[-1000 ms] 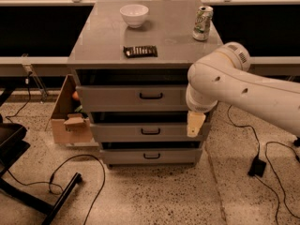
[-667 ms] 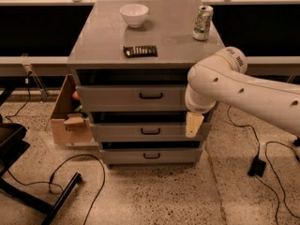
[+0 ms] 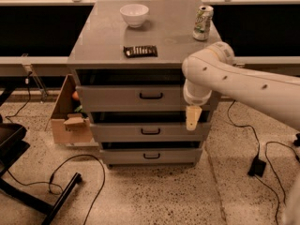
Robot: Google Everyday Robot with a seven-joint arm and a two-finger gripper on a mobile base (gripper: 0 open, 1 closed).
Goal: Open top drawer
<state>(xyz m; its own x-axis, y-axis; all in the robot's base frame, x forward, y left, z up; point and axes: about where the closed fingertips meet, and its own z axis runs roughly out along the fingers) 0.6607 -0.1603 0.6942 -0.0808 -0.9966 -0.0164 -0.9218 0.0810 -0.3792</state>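
At the right front corner of the grey cabinet (image 3: pixel 84 64), the white arm (image 3: pixel 243 83) is reaching in from the right edge of the view, and its claw (image 3: pixel 192 117) is hanging downward with its tan tip pointing at the floor. Whether the claw is open or closed cannot be told from this angle. It is holding nothing visible. It is overlapping the lower right end of the top drawer (image 3: pixel 117 98) and the dark gap below that drawer; contact with the drawer front cannot be confirmed. The claw is sitting well to the right of the black bar handle (image 3: pixel 151 96).

The top drawer is lying directly under the tabletop (image 3: pixel 173 36), with a dark band showing above its upper edge. The middle drawer (image 3: pixel 122 132) and bottom drawer (image 3: pixel 126 156) are sitting below it, each narrower in view.

On the tabletop, a white bowl (image 3: pixel 134 14) is standing at the rear, a drinks can (image 3: pixel 202 22) is standing upright at the rear right, and a dark flat packet (image 3: pixel 140 51) is lying near the front edge. A cardboard box (image 3: pixel 63 125) is resting on the floor against the cabinet's left side, and black cables (image 3: pixel 70 172) are trailing across the speckled floor.
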